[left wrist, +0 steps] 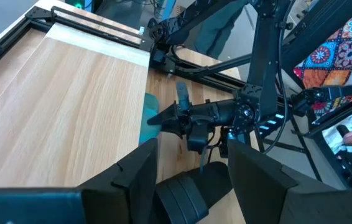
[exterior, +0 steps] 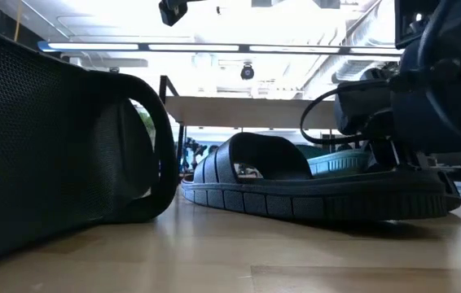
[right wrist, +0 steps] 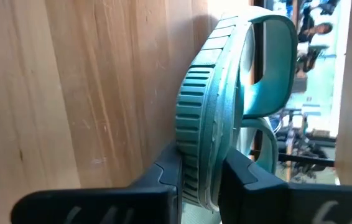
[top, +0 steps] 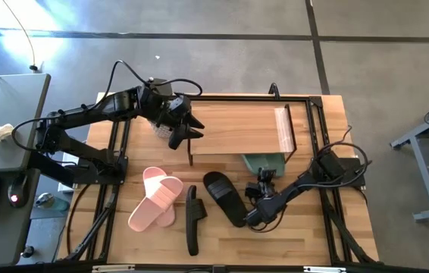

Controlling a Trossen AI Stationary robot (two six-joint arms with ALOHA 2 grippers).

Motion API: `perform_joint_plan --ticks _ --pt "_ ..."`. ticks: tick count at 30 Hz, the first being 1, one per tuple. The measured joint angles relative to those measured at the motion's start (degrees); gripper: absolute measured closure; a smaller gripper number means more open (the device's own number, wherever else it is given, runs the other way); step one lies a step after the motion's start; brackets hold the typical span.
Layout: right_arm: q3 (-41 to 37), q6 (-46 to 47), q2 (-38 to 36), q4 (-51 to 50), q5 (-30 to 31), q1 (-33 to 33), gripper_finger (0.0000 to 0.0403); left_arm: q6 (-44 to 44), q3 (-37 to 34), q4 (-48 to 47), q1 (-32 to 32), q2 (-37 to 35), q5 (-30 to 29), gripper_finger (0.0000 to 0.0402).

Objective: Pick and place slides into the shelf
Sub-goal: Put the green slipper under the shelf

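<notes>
The shelf (top: 237, 129) stands at the table's far middle. Just under its near edge, a sage green slide (top: 264, 161) has my right gripper (top: 262, 179) shut on it. A second green slide (right wrist: 258, 144) lies behind it under the shelf. A black slide (top: 224, 197) lies flat on its sole beside the right gripper. Another black slide (top: 192, 220) stands on its side edge, and two pink slides (top: 158, 199) overlap to the left. My left gripper (top: 184, 135) hangs open above the shelf's left part. My right gripper pinches the green slide's sole at its heel end (right wrist: 202, 163), one finger on the underside and one on the footbed. The fingers come slanting down from the table's near side, along the slide. The slide lies about level, strap up, close over the table.
The shelf's black frame legs (top: 190, 158) stand on the table either side of the green slides. The black slide (exterior: 296, 183) lies right beside the right gripper (exterior: 381, 138). Cables (top: 336, 163) trail by the right arm. Bare wood lies at the near right.
</notes>
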Motion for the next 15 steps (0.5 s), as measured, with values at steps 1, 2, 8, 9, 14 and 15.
perform_joint_plan --ticks 1,2,8,9,14,15 --pt "0.02 0.05 0.00 0.05 -0.23 -0.24 0.0369 -0.01 0.00 0.00 0.00 0.00 0.02 0.0224" --pt "0.02 0.09 0.00 0.07 -0.42 -0.41 0.0369 -0.01 0.00 -0.02 0.01 0.00 0.02 0.0224" --pt "0.05 0.15 -0.07 0.24 -1.67 -1.13 0.0361 -0.01 0.00 -0.28 0.01 0.00 0.04 0.0224" --pt "0.05 0.19 -0.07 0.27 -1.70 -1.11 0.0357 -0.01 0.00 -0.28 0.00 0.00 0.04 0.0224" --pt "0.05 0.24 -0.07 0.65 -1.89 -1.13 0.0319 -0.01 0.00 -0.28 0.00 0.00 0.07 0.0224" --pt "0.05 0.24 -0.07 0.81 -1.92 -1.09 0.0311 -0.01 0.00 -0.28 0.02 0.00 0.07 0.0224"
